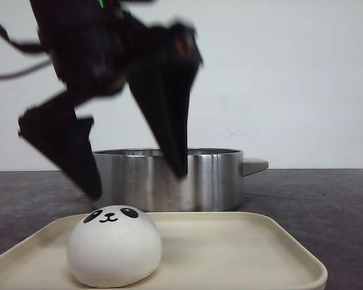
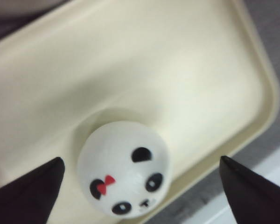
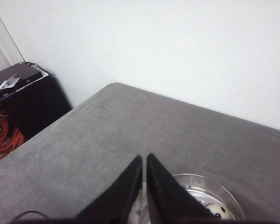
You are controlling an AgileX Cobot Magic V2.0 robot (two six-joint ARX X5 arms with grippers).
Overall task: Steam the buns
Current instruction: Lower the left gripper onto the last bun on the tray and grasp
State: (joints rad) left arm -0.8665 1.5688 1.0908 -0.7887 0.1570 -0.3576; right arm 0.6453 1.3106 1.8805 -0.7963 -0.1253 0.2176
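White bun (image 1: 114, 246) sits clear — left hand (image 1: 136, 181) blurred, fingers spread.

No text, label, brand or number is legible anywhere (the bun (image 1: 114, 246) carries only a painted face).

1. Lighting is bright, even and diffuse in all three views; the wall reads flat white.
2. In the front view the left end effector (image 1: 139, 178) is smeared by motion blur, while the bun (image 1: 114, 246) and pot (image 1: 169, 178) stay sharp.
3. The pot's steel shows soft vertical glare bands.
4. The left wrist view is soft throughout; the tray (image 2: 214, 70) looks washed out.
5. A faint shadow rings the bun there.
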